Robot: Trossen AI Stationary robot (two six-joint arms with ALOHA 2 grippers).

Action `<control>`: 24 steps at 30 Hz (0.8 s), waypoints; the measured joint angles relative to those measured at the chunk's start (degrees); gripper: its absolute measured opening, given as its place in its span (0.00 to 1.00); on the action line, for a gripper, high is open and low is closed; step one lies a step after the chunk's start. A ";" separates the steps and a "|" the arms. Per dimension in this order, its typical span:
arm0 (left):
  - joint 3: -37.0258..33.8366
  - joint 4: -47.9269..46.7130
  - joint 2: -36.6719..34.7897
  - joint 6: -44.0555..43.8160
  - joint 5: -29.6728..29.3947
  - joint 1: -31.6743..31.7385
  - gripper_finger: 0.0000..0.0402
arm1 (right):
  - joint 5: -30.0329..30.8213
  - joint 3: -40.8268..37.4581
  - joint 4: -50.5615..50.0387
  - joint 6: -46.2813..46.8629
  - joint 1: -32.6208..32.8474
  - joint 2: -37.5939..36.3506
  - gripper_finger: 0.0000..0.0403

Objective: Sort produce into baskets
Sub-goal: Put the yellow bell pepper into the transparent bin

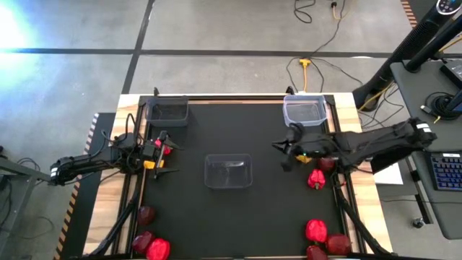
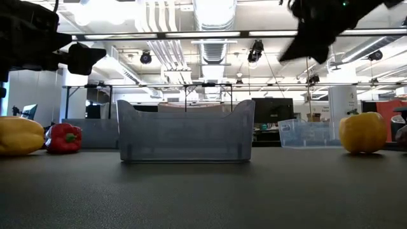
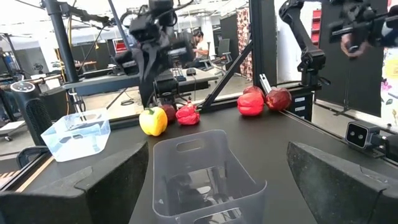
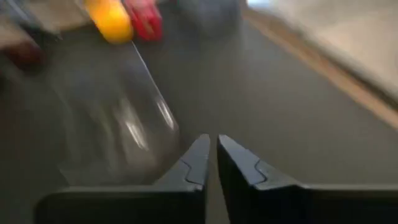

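Note:
A clear basket (image 1: 228, 171) stands mid-table, a dark smoky basket (image 1: 167, 111) at the far left and a whitish-rimmed basket (image 1: 304, 110) at the far right. My left gripper (image 1: 167, 154) is level at the left edge, open and holding nothing, above a red pepper (image 2: 65, 138) and a yellow pepper (image 2: 19, 135). My right gripper (image 4: 211, 149), shut and holding nothing, hangs high over the table (image 1: 283, 153), right of the clear basket (image 4: 112, 124). Under that arm, a yellow pepper (image 2: 362, 132), a red pepper (image 1: 315, 178) and a maroon fruit (image 1: 326, 164) rest on the table.
At the near right corner lie a red pepper (image 1: 315, 230) and two maroon fruits (image 1: 338, 243). Two more maroon fruits (image 1: 146, 214) and a red pepper (image 1: 158, 249) are at the near left corner. Bare black mat (image 1: 231, 224) stretches between these groups, in front of the clear basket.

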 joint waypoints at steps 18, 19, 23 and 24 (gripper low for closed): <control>-0.01 0.03 0.00 -0.01 0.00 0.00 0.91 | -14.26 19.91 -53.55 9.06 -12.38 16.27 0.98; -0.01 0.02 0.00 0.00 0.00 0.00 0.91 | -15.02 18.72 -53.49 8.97 -13.16 16.61 0.98; -0.01 0.03 0.02 -0.01 0.00 0.00 0.91 | -17.07 14.54 -52.65 7.49 -15.32 17.33 0.99; 0.00 0.05 0.00 0.00 0.00 0.00 0.91 | -17.04 13.74 -52.04 6.71 -15.87 17.33 0.99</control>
